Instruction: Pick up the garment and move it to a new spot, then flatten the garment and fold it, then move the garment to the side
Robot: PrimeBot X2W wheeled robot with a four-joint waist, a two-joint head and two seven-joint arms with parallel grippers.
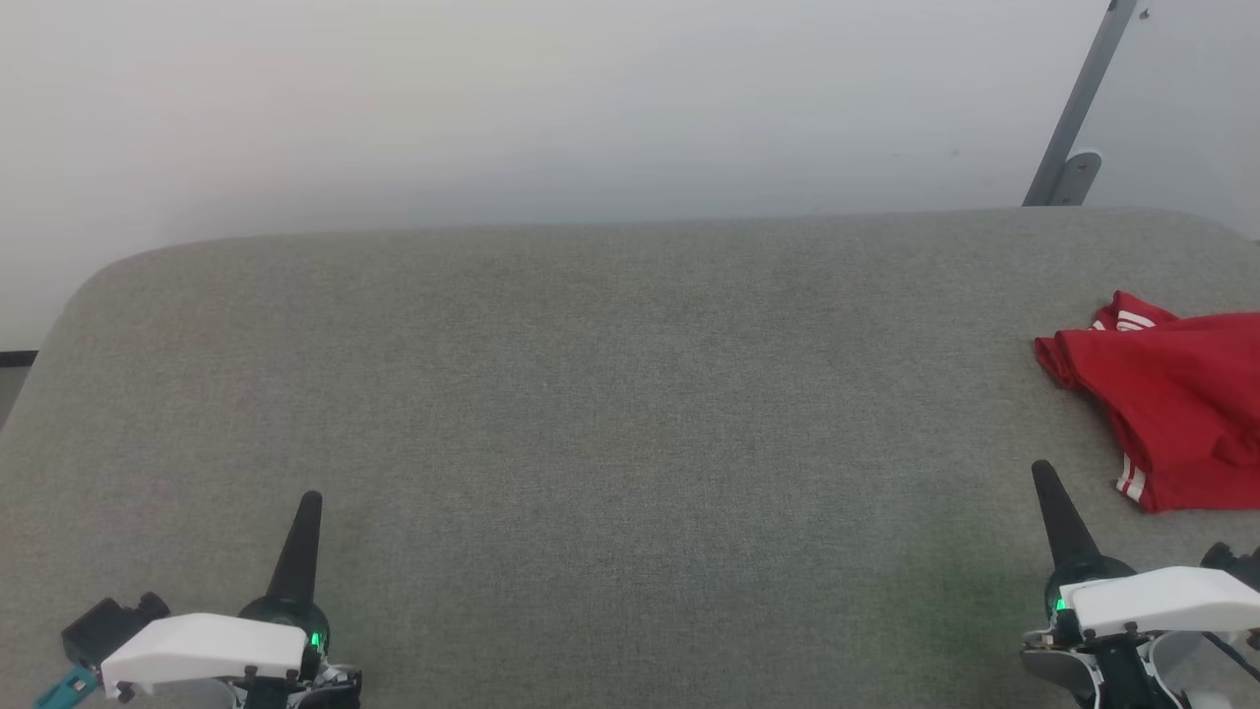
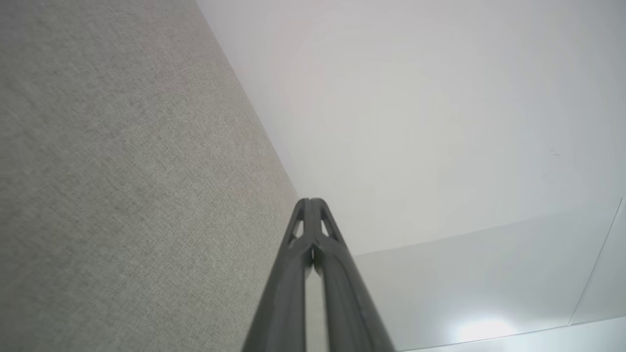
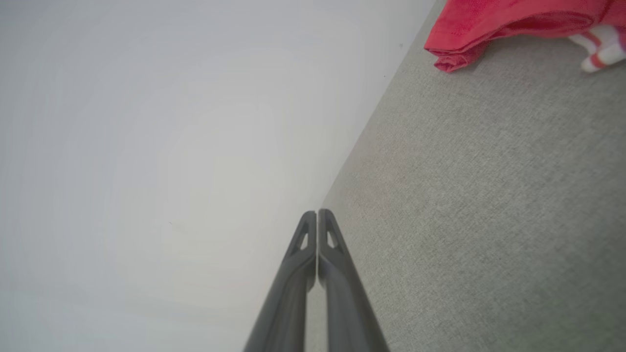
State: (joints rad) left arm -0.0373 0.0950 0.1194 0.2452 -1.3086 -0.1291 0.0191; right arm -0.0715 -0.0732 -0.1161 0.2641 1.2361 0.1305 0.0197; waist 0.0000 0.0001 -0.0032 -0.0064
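The garment (image 1: pixel 1176 404) lies bunched at the grey worktop's (image 1: pixel 591 394) right edge. The left gripper (image 1: pixel 311 502) and right gripper (image 1: pixel 1041 473) hover empty, jaws pressed together.

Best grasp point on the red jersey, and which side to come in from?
Probably the bunched red corner of the garment, taken from above on its open left side with the right gripper, now shut. That corner is rolled thick and lies nearest; the rest runs out of the head view.
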